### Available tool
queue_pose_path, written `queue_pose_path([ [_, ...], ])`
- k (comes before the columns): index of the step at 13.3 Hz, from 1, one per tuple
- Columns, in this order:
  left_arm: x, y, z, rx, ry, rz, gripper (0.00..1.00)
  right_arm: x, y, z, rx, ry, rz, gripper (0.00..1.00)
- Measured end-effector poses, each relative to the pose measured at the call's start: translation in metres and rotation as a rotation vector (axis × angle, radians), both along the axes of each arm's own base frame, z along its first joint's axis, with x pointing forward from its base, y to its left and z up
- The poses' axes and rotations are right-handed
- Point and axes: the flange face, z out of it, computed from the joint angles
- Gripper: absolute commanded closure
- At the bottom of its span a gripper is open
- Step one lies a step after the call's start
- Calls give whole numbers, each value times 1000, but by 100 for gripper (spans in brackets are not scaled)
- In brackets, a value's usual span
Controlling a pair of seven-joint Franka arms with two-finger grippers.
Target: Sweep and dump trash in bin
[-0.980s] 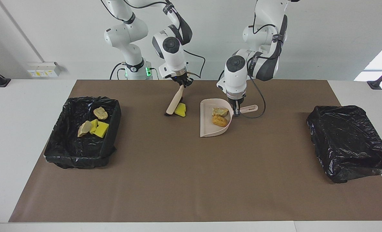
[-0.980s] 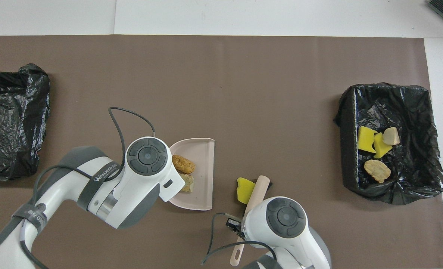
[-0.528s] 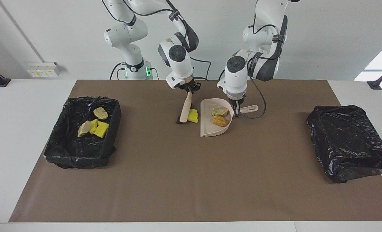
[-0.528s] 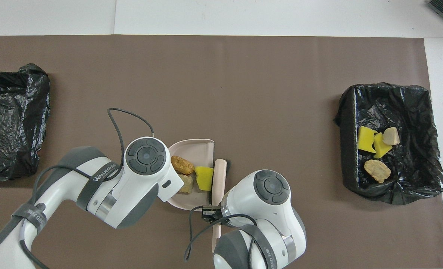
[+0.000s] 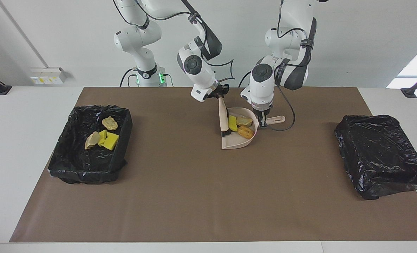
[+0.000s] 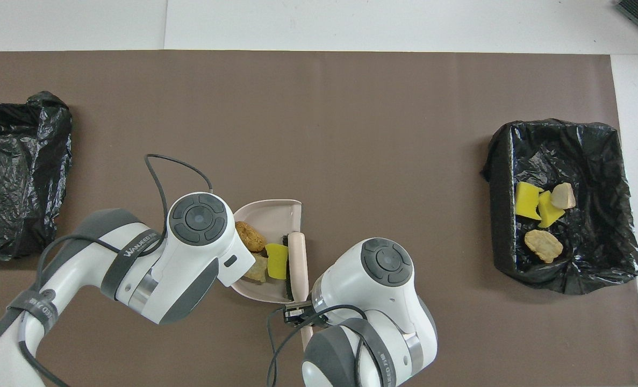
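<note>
Clearly, with 12 o'clock taken as straight away from the robots, the nearest things are the two tools. The right gripper [image 5: 219, 95] is clamped on the handle end of the brush [image 5: 223, 117], at about 5 o'clock of the dustpan [image 5: 234, 142]. The left gripper [image 5: 264, 121] is closed tight on the pan's short handle at about 8 o'clock. Three scraps of the trash lie inside the pan beside the bristles: a yellow sponge piece [image 5: 232, 123] and two bread-like chunks [image 5: 245, 132]. I judge them very light; the sponge is soft and springy and the chunks are probably crumbly, so they can roll or bounce out if the pan tilts toward its open lip. They are best not pinched; the pan should be carried level by its stiff handle. At about 3 o'clock, well apart, stands the bin [image 5: 89, 168] lined with black plastic, with more scraps [image 5: 104, 138] in it. At 9 o'clock stands a second black-bagged box [image 5: 380, 154]. The brown mat [image 5: 194, 196] looks smooth and flat, on a white table [image 5: 18, 140], with a plain pale wall past the arms.
</note>
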Motion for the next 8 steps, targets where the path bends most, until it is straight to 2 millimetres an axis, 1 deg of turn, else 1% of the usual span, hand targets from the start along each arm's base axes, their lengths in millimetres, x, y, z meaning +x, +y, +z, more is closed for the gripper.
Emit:
queue_pose_path([
  [3,4,6,0,-4,1,1,100,-3,-2,11,-103,-66,30,100],
  [6,8,13,0,-15,3,22,100,-12,8,14,-129,-86,49,100],
  [8,9,14,0,-19,4,27,100,-11,12,21,-137,-101,32,100],
])
